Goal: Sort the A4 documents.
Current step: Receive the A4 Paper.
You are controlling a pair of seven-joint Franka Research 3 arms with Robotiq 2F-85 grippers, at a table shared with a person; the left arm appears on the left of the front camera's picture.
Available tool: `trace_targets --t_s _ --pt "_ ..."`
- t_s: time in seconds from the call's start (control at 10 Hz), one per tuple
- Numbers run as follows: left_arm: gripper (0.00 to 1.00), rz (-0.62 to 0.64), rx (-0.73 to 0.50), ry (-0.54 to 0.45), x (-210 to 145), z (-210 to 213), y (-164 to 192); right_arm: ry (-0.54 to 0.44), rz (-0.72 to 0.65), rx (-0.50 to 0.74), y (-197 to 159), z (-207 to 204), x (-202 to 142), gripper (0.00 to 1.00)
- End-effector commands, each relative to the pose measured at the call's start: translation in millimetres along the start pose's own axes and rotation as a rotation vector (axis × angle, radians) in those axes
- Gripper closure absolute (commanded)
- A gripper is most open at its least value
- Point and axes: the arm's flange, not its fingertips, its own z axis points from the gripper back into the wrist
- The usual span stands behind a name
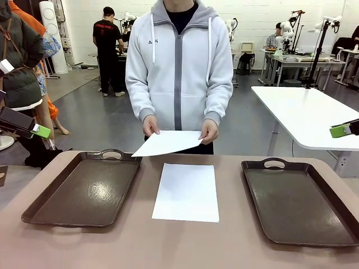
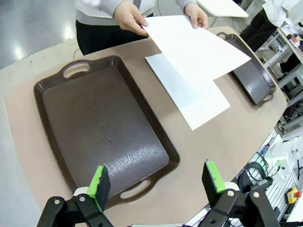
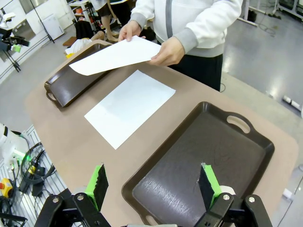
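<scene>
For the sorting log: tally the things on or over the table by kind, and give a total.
Thin white rectangular A4 paper sheets: 2 (one lying flat, one held aloft)
Dark brown rectangular handled trays: 2 (left, right)
Total: 4

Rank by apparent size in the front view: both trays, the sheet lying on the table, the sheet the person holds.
1. Left tray and right tray: alike, not ranked.
2. Flat sheet on the table.
3. Held sheet, seen tilted.
</scene>
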Motion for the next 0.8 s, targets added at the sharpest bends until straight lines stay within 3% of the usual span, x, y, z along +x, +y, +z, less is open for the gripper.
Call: trace_targets --t_s 0.0,0.7 --pt "0.0 -0.009 -0.017 -0.007 -0.2 0.9 0.0 -0.003 0.008 0.017 -0.5 -0.9 -0.8 0.0" --pt "0.0 -0.009 -0.017 -0.007 -0.2 0.9 0.0 -0.003 0.008 0.017 -0.5 -0.9 -0.8 0.0"
